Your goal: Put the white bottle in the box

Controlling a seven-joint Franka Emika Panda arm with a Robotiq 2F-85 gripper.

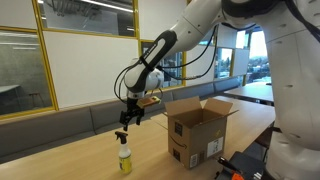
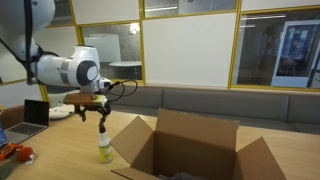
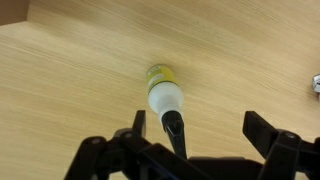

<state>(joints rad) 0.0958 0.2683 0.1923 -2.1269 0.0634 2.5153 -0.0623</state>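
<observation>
The pale wooden table [image 1: 60, 160] carries the brown corrugated cardboard box [image 1: 200, 135], which has its flaps raised. At the box's eight o'clock in an exterior view, the small white translucent spray bottle [image 1: 124, 158] with a black trigger head stands upright and free. It is probably light, stiff, smooth and easily tipped, and best gripped around the body below the head. The black gripper [image 1: 128, 120] hangs at the bottle's twelve o'clock, jaws spread wide, touching nothing.

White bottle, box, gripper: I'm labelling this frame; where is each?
white bottle [image 1: 125, 160], in an exterior view, on its pale body.
box [image 1: 180, 140], in an exterior view, on its side wall.
gripper [image 2: 102, 124], in an exterior view, midway between its fingertips.
</observation>
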